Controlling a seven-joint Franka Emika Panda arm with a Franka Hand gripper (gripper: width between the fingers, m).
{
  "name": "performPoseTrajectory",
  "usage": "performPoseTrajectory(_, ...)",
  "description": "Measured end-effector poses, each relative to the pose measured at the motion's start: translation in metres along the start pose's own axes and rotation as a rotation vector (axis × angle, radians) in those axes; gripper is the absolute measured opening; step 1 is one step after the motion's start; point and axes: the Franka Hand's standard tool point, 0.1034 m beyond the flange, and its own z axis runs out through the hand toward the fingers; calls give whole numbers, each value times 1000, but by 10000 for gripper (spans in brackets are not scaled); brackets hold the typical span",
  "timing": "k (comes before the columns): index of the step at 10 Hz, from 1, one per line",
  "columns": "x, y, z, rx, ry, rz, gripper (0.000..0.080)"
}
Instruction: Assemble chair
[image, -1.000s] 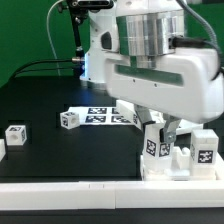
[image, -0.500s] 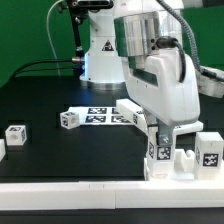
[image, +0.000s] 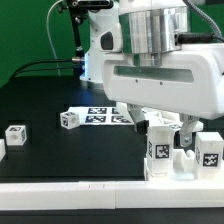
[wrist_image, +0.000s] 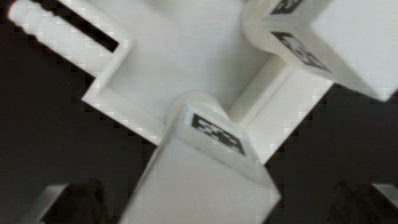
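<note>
The partly built white chair (image: 176, 164) stands at the exterior view's lower right, close to the front rail. Out of it rise a tagged upright post (image: 158, 146) and a tagged block (image: 208, 151). My gripper (image: 163, 127) hangs straight above the post, with its jaws on either side of the post's top. In the wrist view the post (wrist_image: 210, 180) runs up between my dark fingers (wrist_image: 64, 205), and a dark gap shows on each side. The gripper (wrist_image: 214, 207) is open and holds nothing. Two loose tagged cubes (image: 14, 133) (image: 68, 120) lie on the black table.
The marker board (image: 100, 114) lies flat mid-table behind the chair. A long white rail (image: 70, 186) runs along the front edge. The arm's white base (image: 95, 55) stands at the back, with cables trailing to the exterior view's left.
The jaws have spread apart and let go of the upright post. The hand, turned half a second ago, has swung back square over the chair.
</note>
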Motion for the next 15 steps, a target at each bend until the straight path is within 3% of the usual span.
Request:
performPoseTrajectory(2,0,1,0,-8,7,-197,647)
performPoseTrajectory(5,-5,1,4,-46,22,-731,649)
performPoseTrajectory(6,-5,1,4,-45,23,-684,649)
performPoseTrajectory(7,-5,1,4,-45,23,-684,527)
performPoseTrajectory(8,-5,1,4,-43,23,-648,527)
performPoseTrajectory(9,-6,1,5,-43,24,-565,350)
performPoseTrajectory(10,-6,1,5,-42,26,-485,284)
performPoseTrajectory(13,-2,0,6,-30,23,-110,284)
performPoseTrajectory(15,-1,0,6,8,-2,321,284)
